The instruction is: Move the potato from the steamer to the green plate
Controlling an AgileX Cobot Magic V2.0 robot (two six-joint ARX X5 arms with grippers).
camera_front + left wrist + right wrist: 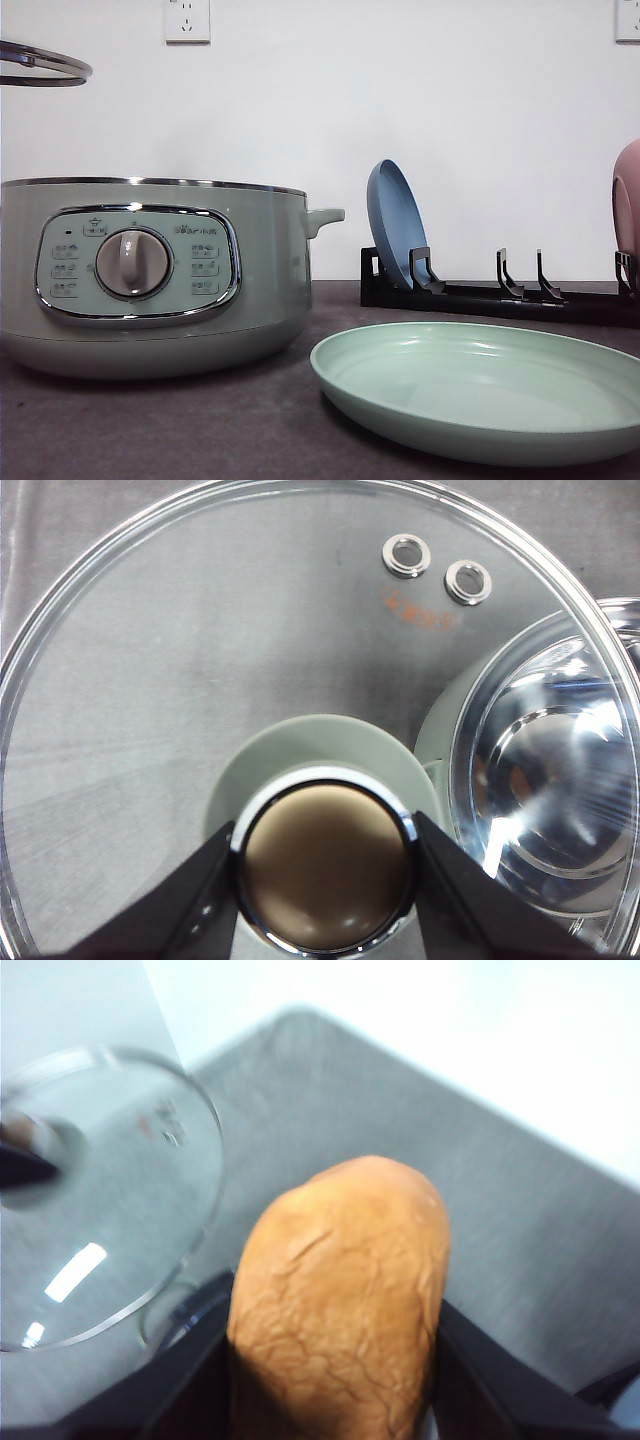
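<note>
Gripping wrinkled orange potato (340, 1300) (right gripper (330, 1360)), round glass lid (250, 660) aloft

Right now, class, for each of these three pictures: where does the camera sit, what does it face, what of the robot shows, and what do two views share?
Front view: low at table level, facing forward at the steamer, green plate and plate rack; the lid's rim shows up high.
Left wrist view: on the left arm, looking down through the lid; left claw grips its knob.
Right wrist view: on the right arm, above the table; right claw grips the potato.
Shared: both wrist views show the lid.
</note>
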